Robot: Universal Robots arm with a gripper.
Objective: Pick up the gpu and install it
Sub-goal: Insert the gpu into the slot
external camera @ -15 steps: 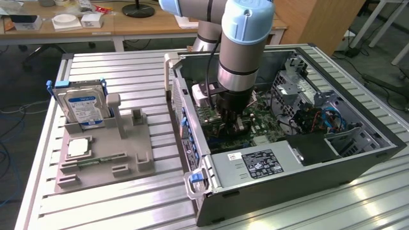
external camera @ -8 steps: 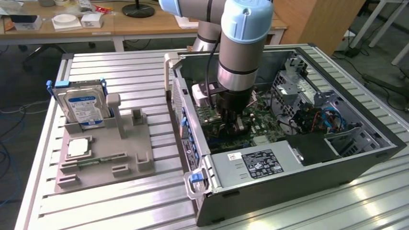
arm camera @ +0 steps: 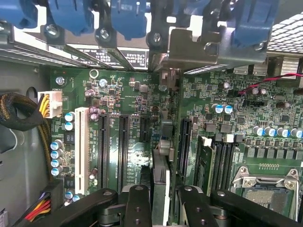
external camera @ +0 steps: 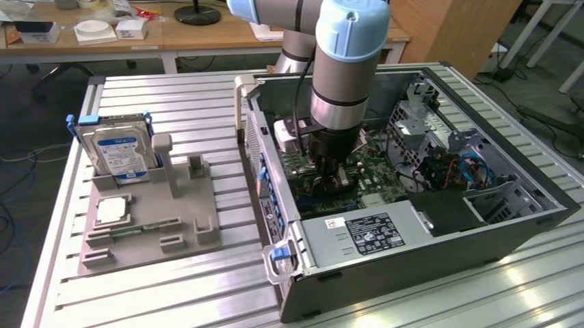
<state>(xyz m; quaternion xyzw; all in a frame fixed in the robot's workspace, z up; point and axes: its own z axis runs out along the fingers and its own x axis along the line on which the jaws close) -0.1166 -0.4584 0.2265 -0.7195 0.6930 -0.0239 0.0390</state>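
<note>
While down inside the open computer case (external camera: pixel 511 225), tool (arm camera: pixel 161 201) clamped on the gpu (arm camera: pixel 161 182), fingers (arm camera: pixel 138 208) a little apart. Card held on edge, just above the green board (arm camera: pixel 118 94) and its long black slots (arm camera: pixel 124 146).

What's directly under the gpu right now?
The gpu, held edge-on in the gripper, stands over the green motherboard between two black expansion slots. Its lower edge is covered by the card itself, so whether it is seated cannot be seen.
</note>
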